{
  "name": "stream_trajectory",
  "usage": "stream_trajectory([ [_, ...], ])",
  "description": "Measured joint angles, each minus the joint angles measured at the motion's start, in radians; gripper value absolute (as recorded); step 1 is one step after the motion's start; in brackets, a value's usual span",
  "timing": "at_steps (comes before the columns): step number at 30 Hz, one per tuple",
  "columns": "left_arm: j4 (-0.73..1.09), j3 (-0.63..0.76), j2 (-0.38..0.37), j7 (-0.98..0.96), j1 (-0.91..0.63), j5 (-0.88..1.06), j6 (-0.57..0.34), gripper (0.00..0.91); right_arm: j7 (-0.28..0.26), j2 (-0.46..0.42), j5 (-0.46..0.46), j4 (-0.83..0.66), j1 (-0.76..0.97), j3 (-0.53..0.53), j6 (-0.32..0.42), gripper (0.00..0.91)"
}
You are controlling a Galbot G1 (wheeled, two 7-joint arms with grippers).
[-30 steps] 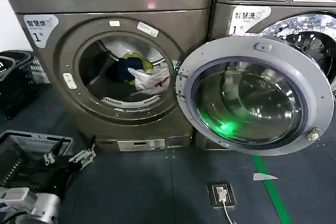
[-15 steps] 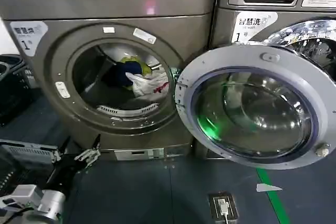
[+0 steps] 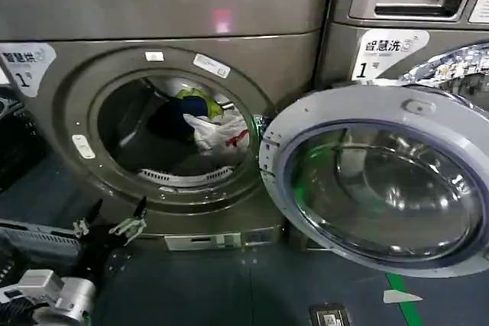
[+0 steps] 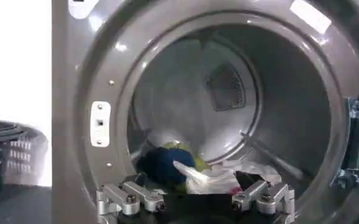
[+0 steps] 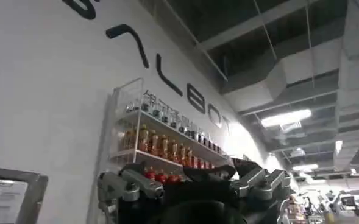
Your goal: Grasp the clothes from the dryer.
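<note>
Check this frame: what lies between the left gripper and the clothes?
In the head view, the dryer port's lower rim separates the open left gripper from the clothes.

- Dim overall; soft overhead light, slight motion blur.
- Green glare on the open door (image 3: 382, 177) glass, pink spot on the dryer (image 3: 153, 5) top.
- Ceiling strip lights (image 5: 287, 117) glow bright.

clothes (image 3: 205, 116): 3 | dryer (image 3: 153, 74): 1 | second machine (image 3: 405, 28): 1 | baskets (image 3: 30, 238): 2
</note>
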Motion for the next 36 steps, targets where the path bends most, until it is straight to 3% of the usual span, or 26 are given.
stream_trajectory([
  [36, -0.017, -0.003, 0.005, 0.004, 0.009, -0.002, -0.003, 0.907, -0.003, 0.01, 0.014, 0.012, -0.01, 0.01, 0.0, 0.907],
])
